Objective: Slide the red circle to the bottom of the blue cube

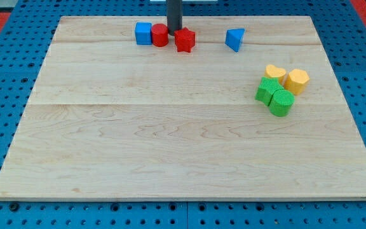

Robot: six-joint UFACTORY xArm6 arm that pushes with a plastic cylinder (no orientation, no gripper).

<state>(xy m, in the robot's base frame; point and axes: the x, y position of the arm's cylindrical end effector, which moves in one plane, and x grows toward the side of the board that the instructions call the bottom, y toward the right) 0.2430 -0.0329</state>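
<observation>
The red circle (160, 35) sits near the view's top, touching the right side of the blue cube (143, 33). A red star (185, 40) lies just right of the circle. My tip (173, 32) comes down from the view's top edge and stands between the red circle and the red star, slightly behind them, close to both.
A blue triangle (235, 39) lies to the right of the star. At the view's right are a yellow heart (274, 72), a yellow hexagon (296, 81), a green star (268, 90) and a green cylinder (281, 102), clustered together. The wooden board (170, 140) lies on a blue pegboard.
</observation>
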